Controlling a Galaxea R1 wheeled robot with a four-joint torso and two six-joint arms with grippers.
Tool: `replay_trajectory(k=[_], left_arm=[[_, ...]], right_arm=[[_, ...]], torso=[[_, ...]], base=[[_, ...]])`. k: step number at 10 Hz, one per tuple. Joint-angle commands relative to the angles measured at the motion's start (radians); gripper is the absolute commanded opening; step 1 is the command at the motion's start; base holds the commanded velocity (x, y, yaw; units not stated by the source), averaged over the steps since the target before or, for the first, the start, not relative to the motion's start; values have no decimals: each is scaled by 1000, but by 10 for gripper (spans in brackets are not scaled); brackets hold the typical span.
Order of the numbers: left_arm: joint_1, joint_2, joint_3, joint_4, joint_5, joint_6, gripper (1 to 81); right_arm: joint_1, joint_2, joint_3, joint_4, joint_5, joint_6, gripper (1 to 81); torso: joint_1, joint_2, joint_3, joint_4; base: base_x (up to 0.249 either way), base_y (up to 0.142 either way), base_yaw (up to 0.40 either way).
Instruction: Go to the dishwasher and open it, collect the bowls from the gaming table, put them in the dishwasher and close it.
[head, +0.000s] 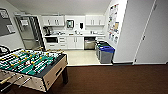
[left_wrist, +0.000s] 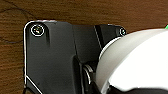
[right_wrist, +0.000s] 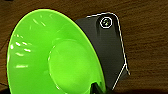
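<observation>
The dishwasher (head: 89, 43) is seen open beneath the worktop's right end. A white bowl (left_wrist: 140, 62) and a green bowl (right_wrist: 55, 55) are seen at the left and right wrists; gripper states cannot be determined.

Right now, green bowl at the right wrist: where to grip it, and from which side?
Probably by the rim. The green bowl has a thin wall that flares wide, and its body looks too broad to span. Its open side faces the wrist camera, so come in over the rim edge and pinch the wall, inside against outside.
</observation>
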Motion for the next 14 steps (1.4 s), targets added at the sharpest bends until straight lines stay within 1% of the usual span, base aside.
replay_trajectory(k=[1, 12, 14], left_arm=[[-51, -7, 21, 12, 9, 9, 10], [-51, -7, 23, 12, 9, 9, 10], [-50, -11, 18, 12, -18, 9, 10]], right_arm=[[52, -11, 3, -3, -69, -5, 10], [51, -13, 3, -3, -68, -5, 10], [52, -11, 3, -3, -68, -5, 10]], torso=[[0, 0, 0, 0], [-2, 0, 0, 0], [-1, 0, 0, 0]], base=[[170, 0, 0], [180, 0, 0], [186, 0, 0]])
